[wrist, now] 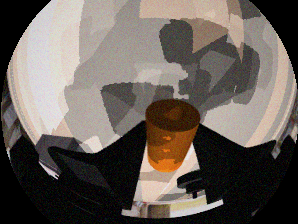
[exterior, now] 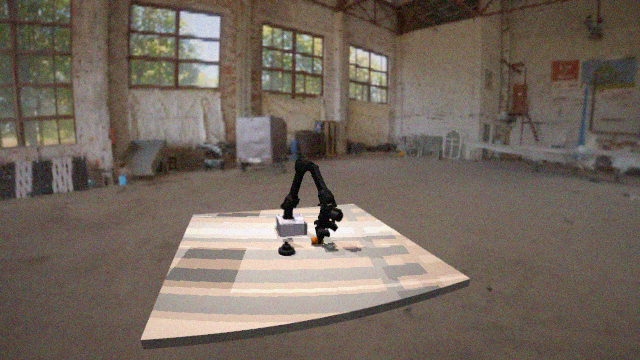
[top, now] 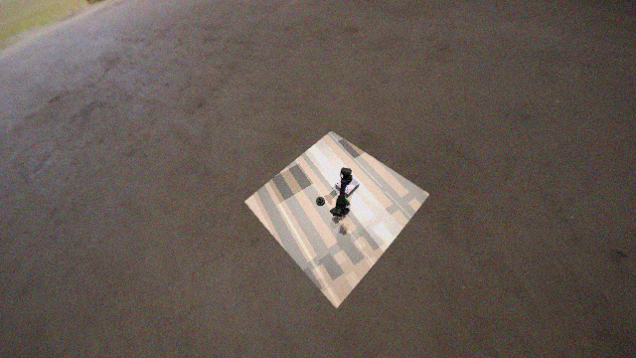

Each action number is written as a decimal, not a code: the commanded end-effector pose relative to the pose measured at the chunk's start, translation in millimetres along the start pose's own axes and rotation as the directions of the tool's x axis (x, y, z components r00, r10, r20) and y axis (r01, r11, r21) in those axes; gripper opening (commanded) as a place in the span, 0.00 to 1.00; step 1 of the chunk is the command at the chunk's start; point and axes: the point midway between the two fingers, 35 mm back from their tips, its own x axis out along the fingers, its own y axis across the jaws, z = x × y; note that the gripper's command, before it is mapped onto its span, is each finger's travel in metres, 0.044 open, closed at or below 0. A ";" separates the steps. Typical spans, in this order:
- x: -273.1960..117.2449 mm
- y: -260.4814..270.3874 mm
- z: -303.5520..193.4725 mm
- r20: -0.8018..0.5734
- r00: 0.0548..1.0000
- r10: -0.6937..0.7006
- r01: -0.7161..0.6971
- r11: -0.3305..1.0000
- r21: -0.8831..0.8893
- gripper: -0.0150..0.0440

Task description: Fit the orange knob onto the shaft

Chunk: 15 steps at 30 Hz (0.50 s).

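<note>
Here, orange knob [exterior: 314, 241] [wrist: 171, 137], tapered, smooth-sided

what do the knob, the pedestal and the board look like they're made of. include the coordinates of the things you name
Knob [exterior: 314, 241] [wrist: 172, 137]: probably plastic, fairly smooth, going by its even orange.
Pedestal [top: 320, 201] [exterior: 286, 250]: black, perhaps plastic or painted metal; too small to tell.
Board [top: 318, 249] [exterior: 200, 310]: looks like a patchwork of pale and grey wood or laminate, judging by its strips, though it could be a print.
</note>
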 end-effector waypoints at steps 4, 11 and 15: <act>0.1 -0.2 -0.2 0.003 1.000 -0.001 0.001 1.000 -0.001 0.56; -3.8 -0.2 -6.8 0.119 0.993 0.000 0.000 1.000 0.000 0.56; -5.7 -0.3 -10.9 0.186 0.983 0.000 0.000 1.000 0.000 0.56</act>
